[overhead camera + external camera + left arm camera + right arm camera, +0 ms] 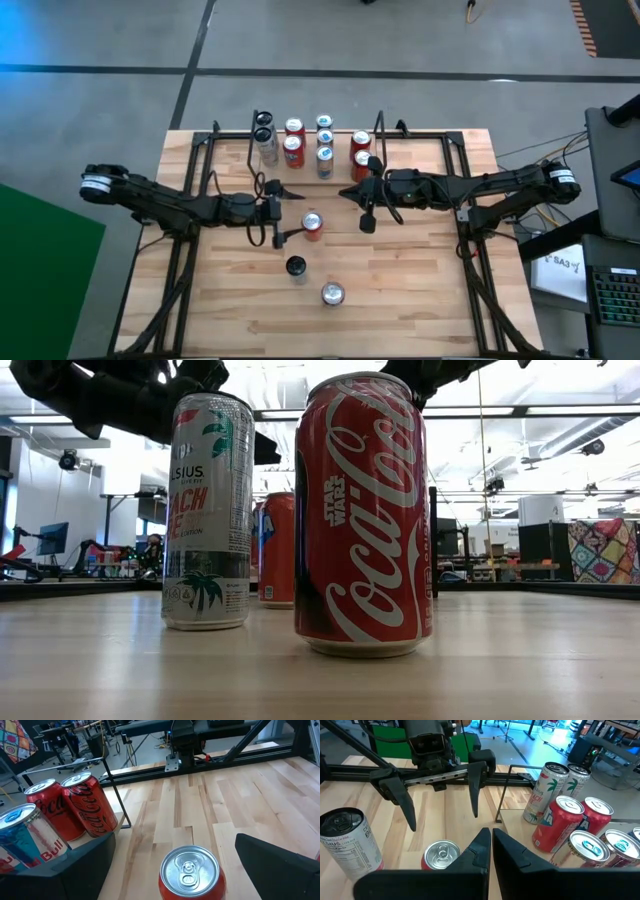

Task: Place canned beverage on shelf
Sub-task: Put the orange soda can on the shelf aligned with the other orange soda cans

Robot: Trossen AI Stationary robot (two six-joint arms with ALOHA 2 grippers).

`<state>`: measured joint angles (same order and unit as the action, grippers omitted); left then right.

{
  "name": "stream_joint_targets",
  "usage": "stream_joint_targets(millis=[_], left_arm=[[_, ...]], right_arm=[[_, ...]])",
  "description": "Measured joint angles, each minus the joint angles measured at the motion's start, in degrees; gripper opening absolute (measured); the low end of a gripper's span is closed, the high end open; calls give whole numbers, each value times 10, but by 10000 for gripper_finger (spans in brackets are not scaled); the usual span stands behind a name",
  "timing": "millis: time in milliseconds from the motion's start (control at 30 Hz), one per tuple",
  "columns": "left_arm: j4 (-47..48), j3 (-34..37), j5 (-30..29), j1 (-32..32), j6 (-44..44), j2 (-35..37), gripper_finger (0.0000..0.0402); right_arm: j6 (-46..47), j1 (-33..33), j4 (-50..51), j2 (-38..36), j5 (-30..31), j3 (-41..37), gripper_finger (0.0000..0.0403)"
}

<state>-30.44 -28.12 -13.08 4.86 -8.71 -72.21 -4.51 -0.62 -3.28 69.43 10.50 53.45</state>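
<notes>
A red can (pixel 313 224) is standing upright on the wooden table (pixel 420 300), just in front of the shelf (pixel 320 140), which is being seen at the table's far edge with its two upright loop ends and a row of cans inside. The left gripper (pixel 281 213) is being held spread wide above and just short of this red can, with neither finger touching it, so the can is not yet being grasped. In the left wrist view the can's silver top (pixel 190 866) is being shown between the two dark fingers (pixel 280 862), with clear wood on each side. The right gripper (pixel 364 205) is being kept clenched with nothing between its fingers, hovering just beside the shelf's right loop end and near the red can. Farther from the shelf than the red can, a dark-topped slim can (pixel 296 267) is standing, and beyond it, nearest the front edge, a silver-topped can (pixel 332 294). On the shelf, two red cans (pixel 70 807) are being seen side by side next to a blue and silver can (pixel 25 837), and two tall slim pale cans (pixel 547 787) are standing at the opposite end.
</notes>
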Motion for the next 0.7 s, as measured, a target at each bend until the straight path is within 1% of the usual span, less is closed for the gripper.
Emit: stream_joint_targets(millis=[133,333,533,700], left_arm=[[-1,-1,4,0,0,-11,398],[-20,-6,10,0,4,-51,398],[-21,-26,17,0,4,-90,398],[-23,-31,17,-1,4,-110,398]], right_arm=[[0,0,0,0,0,0,9],[0,0,0,0,0,0,9],[0,0,1,0,0,0,9],[0,0,2,0,0,-2,9]])
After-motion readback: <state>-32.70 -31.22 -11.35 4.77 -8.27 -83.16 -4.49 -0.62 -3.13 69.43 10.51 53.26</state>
